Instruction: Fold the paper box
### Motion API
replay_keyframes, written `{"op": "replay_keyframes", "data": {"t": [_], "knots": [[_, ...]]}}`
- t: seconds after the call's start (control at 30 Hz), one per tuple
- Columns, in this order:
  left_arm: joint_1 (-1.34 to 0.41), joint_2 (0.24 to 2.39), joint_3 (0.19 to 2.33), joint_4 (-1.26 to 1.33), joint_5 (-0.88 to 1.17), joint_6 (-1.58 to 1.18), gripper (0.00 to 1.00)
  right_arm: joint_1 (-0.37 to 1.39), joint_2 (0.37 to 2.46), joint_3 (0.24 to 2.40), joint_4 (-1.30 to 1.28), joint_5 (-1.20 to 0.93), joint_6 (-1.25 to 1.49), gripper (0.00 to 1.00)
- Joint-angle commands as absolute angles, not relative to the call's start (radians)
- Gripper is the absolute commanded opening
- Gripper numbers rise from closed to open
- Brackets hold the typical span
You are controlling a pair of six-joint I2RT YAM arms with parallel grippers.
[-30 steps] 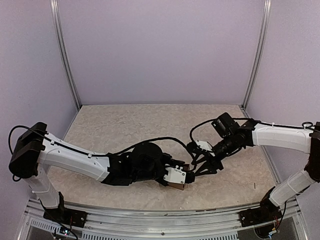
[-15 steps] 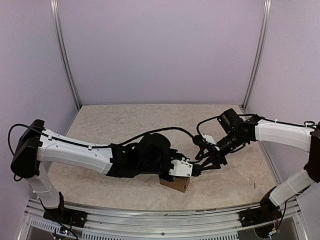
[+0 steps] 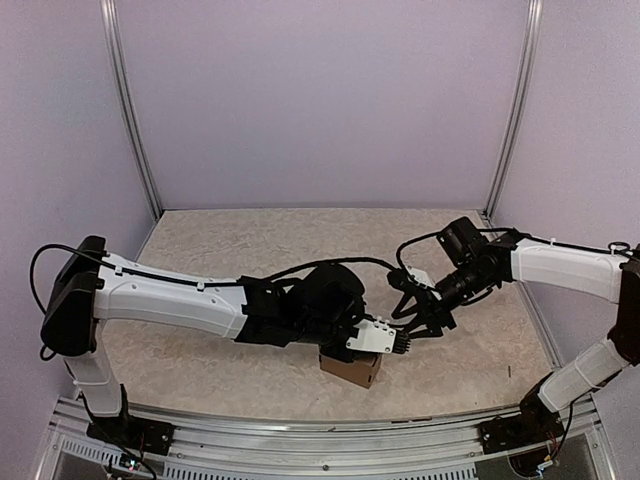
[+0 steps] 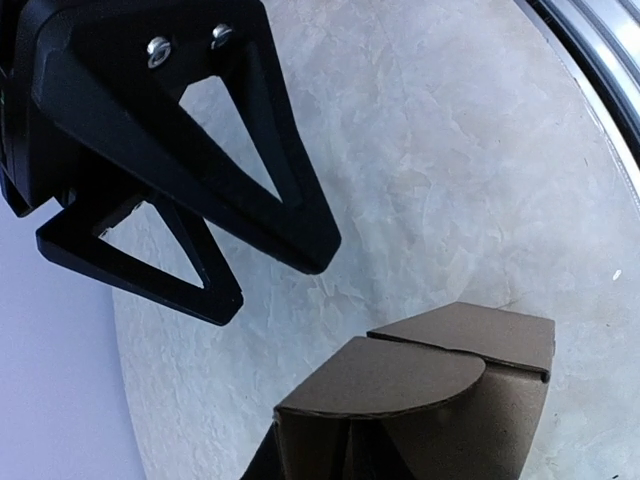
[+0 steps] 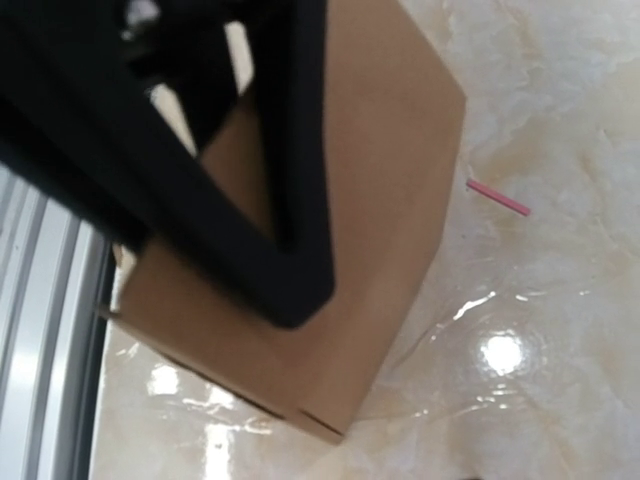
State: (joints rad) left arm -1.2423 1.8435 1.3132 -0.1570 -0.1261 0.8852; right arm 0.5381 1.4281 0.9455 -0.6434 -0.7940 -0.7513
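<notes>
The paper box (image 3: 351, 369) is a small brown cardboard box standing on the table near the front edge. In the left wrist view the box (image 4: 420, 395) fills the bottom, with a rounded tab folded over its top beside a flat panel. My left gripper (image 3: 392, 341) hangs over the box's right top edge; its fingers are nearly closed. My right gripper (image 3: 413, 327) is open and empty, just right of and above the box. It also shows in the left wrist view (image 4: 270, 280). One of its fingertips (image 5: 290, 290) hovers over the box's side (image 5: 390, 180).
The marbled table top (image 3: 250, 250) runs back to lilac walls. A metal rail (image 3: 300, 420) edges the front; it also shows in the left wrist view (image 4: 590, 60). A small pink sliver (image 5: 498, 198) lies on the table beside the box.
My left arm has swung right over the box. My right gripper has drawn back a little to the right. The box has stayed where it was.
</notes>
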Motion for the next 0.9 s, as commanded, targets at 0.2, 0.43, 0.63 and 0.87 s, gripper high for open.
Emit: {"op": "replay_keyframes", "data": {"t": [0.2, 0.43, 0.63, 0.87], "knots": [[-1.244, 1.867, 1.356, -0.181, -0.140, 0.899, 0.27, 0.528, 1.442, 0.912, -0.654, -0.837, -0.757, 0.57], [-1.248, 1.851, 1.368, -0.198, -0.123, 0.911, 0.16, 0.528, 1.456, 0.915, -0.653, -0.848, -0.755, 0.57], [-1.263, 1.858, 1.373, -0.191, -0.151, 0.915, 0.26, 0.528, 1.458, 0.912, -0.652, -0.848, -0.754, 0.57], [-1.275, 1.852, 1.387, -0.186, -0.162, 0.930, 0.22, 0.529, 1.459, 0.910, -0.652, -0.851, -0.752, 0.57]]}}
